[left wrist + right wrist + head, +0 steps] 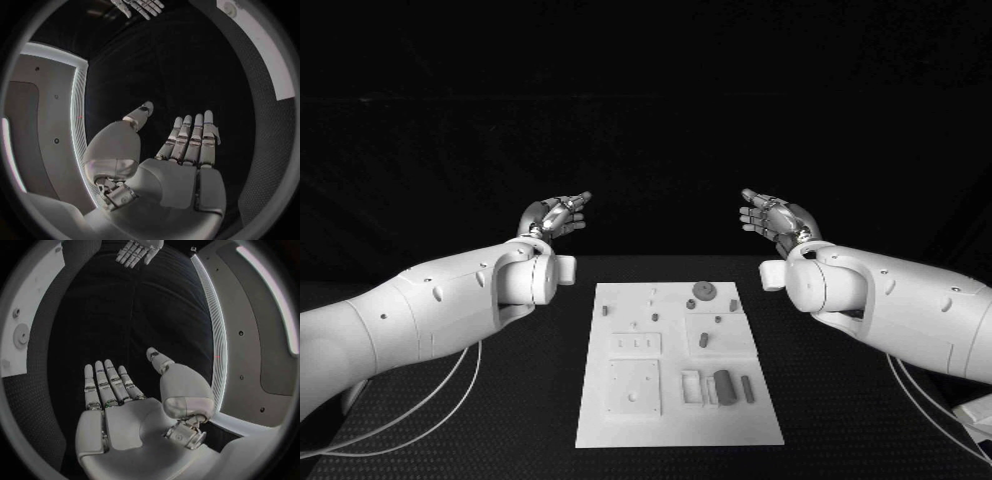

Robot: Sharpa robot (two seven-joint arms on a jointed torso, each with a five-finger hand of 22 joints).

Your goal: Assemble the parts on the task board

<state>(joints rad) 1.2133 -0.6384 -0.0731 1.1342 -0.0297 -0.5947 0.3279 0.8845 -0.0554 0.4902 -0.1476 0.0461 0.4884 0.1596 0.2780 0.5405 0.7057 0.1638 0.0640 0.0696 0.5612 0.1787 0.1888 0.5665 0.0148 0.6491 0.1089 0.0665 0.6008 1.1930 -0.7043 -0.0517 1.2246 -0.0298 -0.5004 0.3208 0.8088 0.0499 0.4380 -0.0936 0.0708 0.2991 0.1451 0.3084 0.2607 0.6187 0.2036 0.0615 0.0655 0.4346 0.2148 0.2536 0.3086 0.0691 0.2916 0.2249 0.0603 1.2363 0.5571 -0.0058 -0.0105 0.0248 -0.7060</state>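
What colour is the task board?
White, against the black table; the task board shows best in the head view.

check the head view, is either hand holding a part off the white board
No: the left hand and right hand hang open and empty beyond the board.

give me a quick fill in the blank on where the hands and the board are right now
Both hands, left hand and right hand, are ____ and hold nothing.
The task board lies on the black ____ between the two arms.
The small parts rest on the ____.
The hands hover beyond the board's ____ edge.

Missing words: open; table; board; far
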